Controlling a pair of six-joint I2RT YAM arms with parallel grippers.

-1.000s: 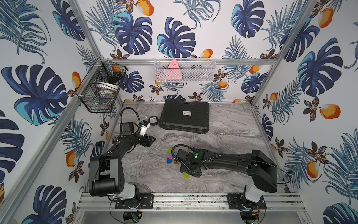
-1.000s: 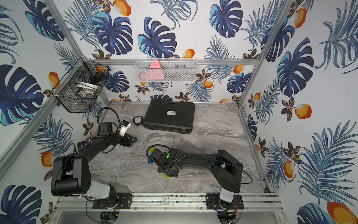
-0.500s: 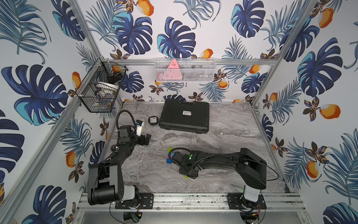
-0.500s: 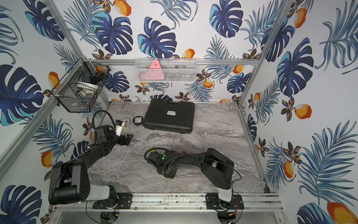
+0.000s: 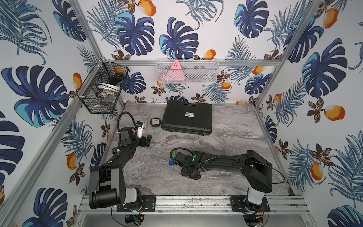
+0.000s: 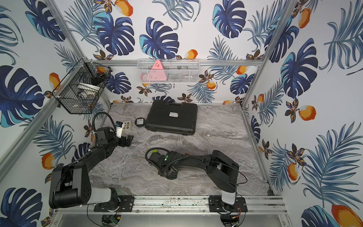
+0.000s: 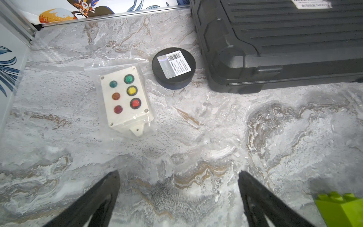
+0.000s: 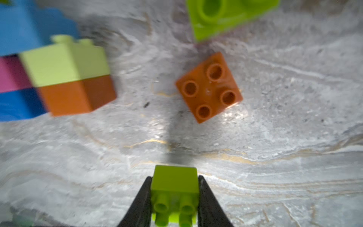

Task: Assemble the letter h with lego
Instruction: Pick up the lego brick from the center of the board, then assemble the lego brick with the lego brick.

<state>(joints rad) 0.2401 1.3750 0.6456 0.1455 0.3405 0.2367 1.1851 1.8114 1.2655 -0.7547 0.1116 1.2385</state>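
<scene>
The right pincer (image 8: 174,177) is clamping a lime green studded plastic brick (image 8: 174,183) between its two black fingers (image 8: 143,198), and the brick's studs are pointing back toward the wrist. In both top views the right pincer (image 5: 190,174) is pointing down at the near middle of the grey marbled worktop (image 5: 235,137), with its tips hidden under the arm. Just beyond the held brick, an orange square four-stud brick (image 8: 209,87) is sitting alone with its studs up. A second lime green brick (image 8: 225,17) is lying further off, showing its studs. A joined cluster of lime, orange, pink and blue bricks (image 8: 64,78) is resting beside them; in a top view the cluster (image 5: 170,158) is showing just left of the right wrist. The left pincer (image 7: 178,196) is standing wide apart over bare worktop at the far left. A white button box in a clear bag (image 7: 125,100), a black round puck (image 7: 173,67) and a black ribbed plastic case (image 7: 284,39) are lying beyond it.
</scene>
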